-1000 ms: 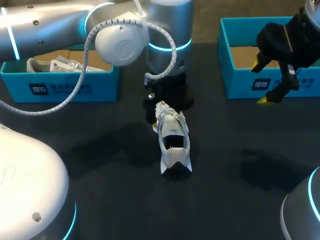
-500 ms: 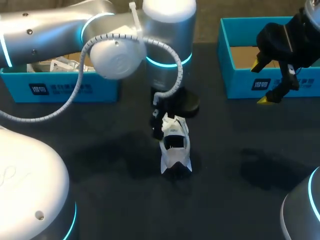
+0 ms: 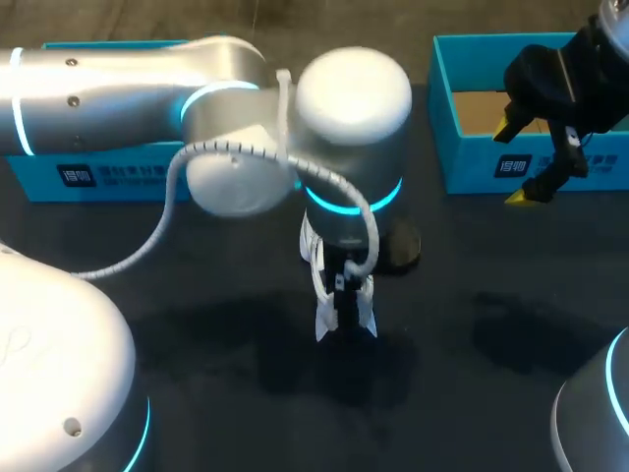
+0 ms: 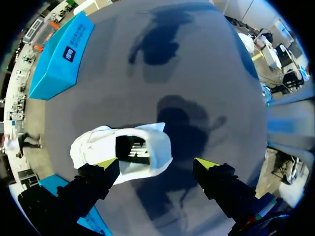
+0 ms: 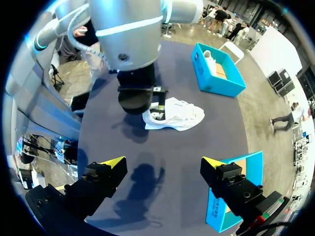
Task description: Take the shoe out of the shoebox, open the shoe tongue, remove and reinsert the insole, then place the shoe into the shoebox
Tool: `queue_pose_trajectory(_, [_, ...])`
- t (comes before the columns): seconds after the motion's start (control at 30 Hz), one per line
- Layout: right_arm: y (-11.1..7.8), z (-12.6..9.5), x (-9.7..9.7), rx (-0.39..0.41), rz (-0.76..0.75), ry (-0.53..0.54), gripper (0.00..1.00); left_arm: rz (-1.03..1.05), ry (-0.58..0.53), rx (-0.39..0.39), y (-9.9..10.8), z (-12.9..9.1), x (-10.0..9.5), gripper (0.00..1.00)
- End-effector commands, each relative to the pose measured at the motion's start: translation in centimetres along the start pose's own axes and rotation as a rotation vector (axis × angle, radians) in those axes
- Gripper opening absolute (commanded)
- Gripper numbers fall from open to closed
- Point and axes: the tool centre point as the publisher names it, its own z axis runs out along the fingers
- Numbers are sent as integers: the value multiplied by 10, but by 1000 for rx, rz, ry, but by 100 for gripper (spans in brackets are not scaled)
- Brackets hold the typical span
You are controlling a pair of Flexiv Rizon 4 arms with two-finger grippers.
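White shoe point(image 4: 123, 152) on dark table point(image 4: 197, 73) below my left gripper point(image 4: 156, 163), fingers wide, empty | head view: left arm point(image 3: 118, 88) hides most of shoe | right gripper point(image 5: 164, 162) wide, empty, well clear of shoe | shoebox point(image 5: 219, 81) beyond shoe: something white inside, right wrist only

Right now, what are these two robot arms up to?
The left gripper hangs open just above a white shoe lying out on the dark table. The right gripper hovers open near a blue shoebox, holding nothing. The shoe is not gripped.
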Motion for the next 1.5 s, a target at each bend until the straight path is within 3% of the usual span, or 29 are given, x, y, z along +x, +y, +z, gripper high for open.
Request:
queue_pose_trajectory(0.03, [2,1,-2,3,1,5,100,-28,-3,15,2,21,3,100])
queue_pose_trajectory(0.53, [2,1,-2,3,1,5,100,-82,47,-21,-1,64,11,100])
queue_pose_trajectory(0.8, [2,1,-2,3,1,5,100,-103,66,-19,-1,75,14,99])
queue_pose_trajectory(0.93, [2,1,-2,3,1,5,100,-122,69,-11,2,76,17,82])
queue_pose_trajectory(0.97, [2,1,-2,3,1,5,100,-122,70,-12,2,76,18,73])
queue_pose_trajectory(1.03, [2,1,-2,3,1,5,100,-122,75,-12,4,76,18,71])
queue_pose_trajectory(1.07, [2,1,-2,3,1,5,100,-122,77,-11,5,76,19,65])
queue_pose_trajectory(1.1, [2,1,-2,3,1,5,100,-123,79,-9,6,76,19,51])
queue_pose_trajectory(1.27, [2,1,-2,3,1,5,100,-125,87,-12,7,77,18,35])
queue_pose_trajectory(1.33, [2,1,-2,3,1,5,100,-124,94,-9,7,77,18,27])
queue_pose_trajectory(1.4, [2,1,-2,3,1,5,100,-126,103,-2,8,78,17,9])
queue_pose_trajectory(1.47, [2,1,-2,3,1,5,100,-130,112,3,12,77,17,0])
queue_pose_trajectory(1.5, [2,1,-2,3,1,5,100,-134,119,1,14,77,17,0])
